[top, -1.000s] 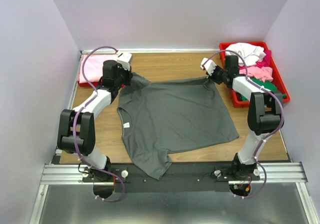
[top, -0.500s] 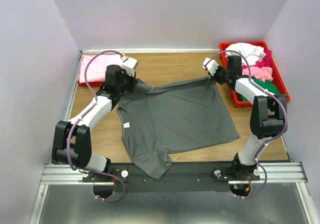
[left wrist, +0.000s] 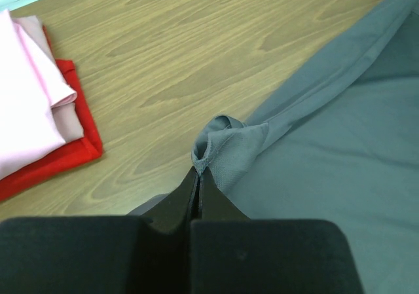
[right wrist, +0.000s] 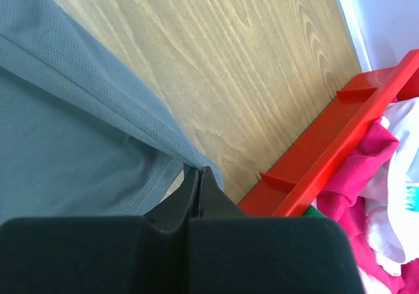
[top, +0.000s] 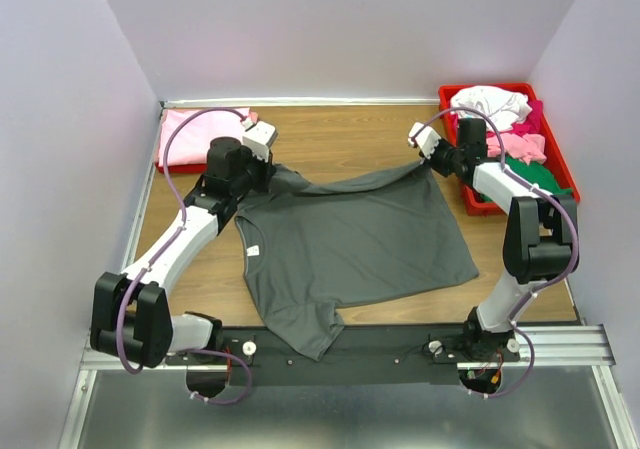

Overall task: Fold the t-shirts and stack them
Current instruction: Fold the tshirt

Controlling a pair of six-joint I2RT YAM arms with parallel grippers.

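**Grey shirt pinched at both far corners**

The dark grey t-shirt (top: 350, 239) lies spread across the middle of the wooden table (top: 340, 134). Its neck is to the left, with the small white label (top: 252, 251) showing. One sleeve reaches over the near edge onto the black rail (top: 380, 344). The shirt's far edge hangs slack between the two grippers.

The left gripper (left wrist: 200, 171) has its fingers pressed together on a bunched bit of cloth at the far-left corner. The right gripper (right wrist: 198, 171) is clamped the same way on the hem at the far-right corner.

Just beyond the left gripper, at the far left, a folded pink t-shirt (top: 195, 127) rests on a folded red cloth (left wrist: 62, 153). At the far right, close beside the right gripper, a red tray (right wrist: 327, 153) holds a heap of shirts (top: 490, 104) in white, pink, magenta and green.
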